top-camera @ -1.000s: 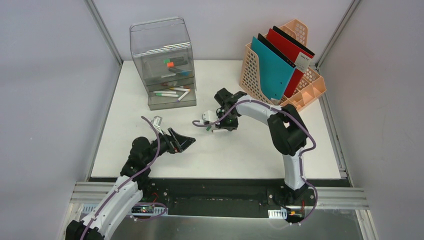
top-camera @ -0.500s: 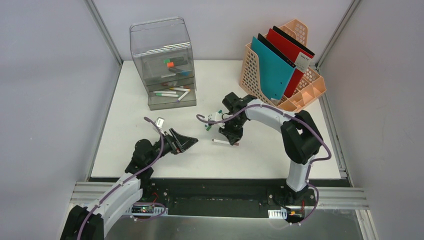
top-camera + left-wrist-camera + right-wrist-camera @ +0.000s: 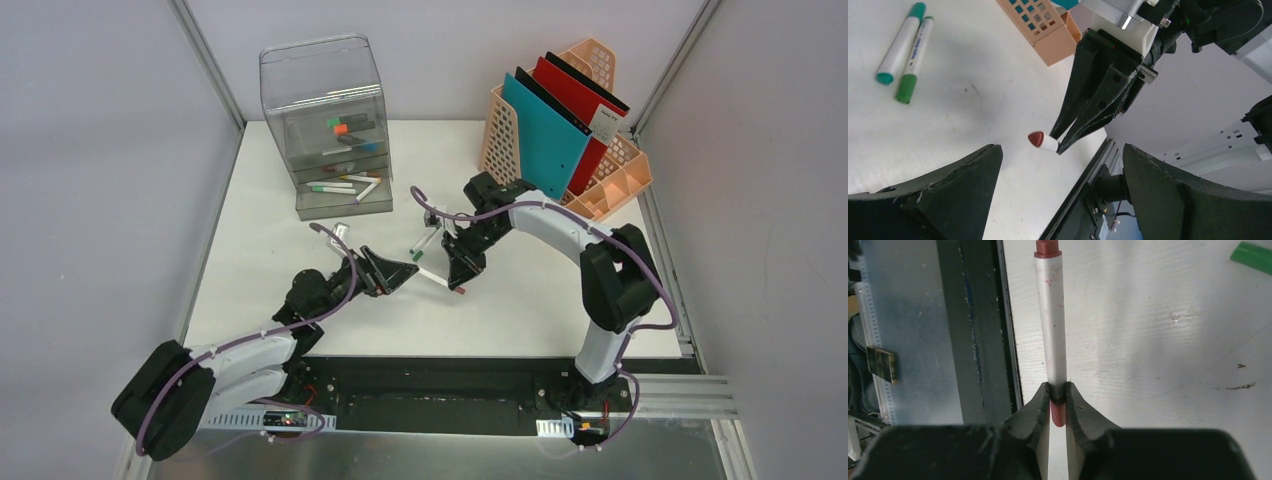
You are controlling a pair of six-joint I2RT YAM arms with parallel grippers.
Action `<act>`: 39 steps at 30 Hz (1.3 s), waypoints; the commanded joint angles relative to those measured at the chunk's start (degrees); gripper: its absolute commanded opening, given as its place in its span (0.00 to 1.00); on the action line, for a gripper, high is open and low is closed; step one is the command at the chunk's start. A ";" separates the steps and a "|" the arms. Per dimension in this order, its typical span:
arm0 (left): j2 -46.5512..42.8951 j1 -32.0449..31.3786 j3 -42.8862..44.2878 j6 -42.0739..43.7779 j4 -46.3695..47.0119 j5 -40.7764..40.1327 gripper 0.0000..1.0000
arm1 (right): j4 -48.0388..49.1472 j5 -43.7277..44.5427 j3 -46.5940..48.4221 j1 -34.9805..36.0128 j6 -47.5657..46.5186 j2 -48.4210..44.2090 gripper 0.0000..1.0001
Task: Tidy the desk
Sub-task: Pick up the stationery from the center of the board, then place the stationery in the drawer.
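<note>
Your right gripper is clenched on a white marker with red ends. The fingers pinch it close to one red end, and the rest of the barrel sticks straight out past the fingertips. In the top view this happens over the middle of the desk, with the free end aimed at your left arm. The marker is held clear of the desktop.

Your left gripper is spread wide with nothing in it. It is held well above the desk, just beside the marker's free end. In the left wrist view that red tip shows between the two dark fingers, clear of both.

Two green-capped markers lie side by side on the desk. They sit just beyond the grippers, toward the far edge.

A clear drawer unit stands at the far left corner, with several markers visible inside its drawers. A peach lattice file organizer sits at the far right corner. It holds a teal folder and a red folder, both upright.

The white desk fills the floor of the cell. A black and aluminium rail runs along its near edge, where both arm bases are mounted.
</note>
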 commanded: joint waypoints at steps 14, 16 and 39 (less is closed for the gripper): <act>19.33 -8.01 10.23 1.45 18.91 -6.81 0.59 | -0.17 -14.24 1.00 -1.86 0.01 -7.00 0.00; 20.17 -8.44 10.67 1.15 19.39 -6.86 0.49 | -0.08 -14.31 0.95 -1.91 0.13 -6.91 0.00; 19.00 -9.80 8.88 1.41 17.21 -9.17 0.00 | 2.94 -12.40 -1.17 -3.34 0.03 -8.99 0.29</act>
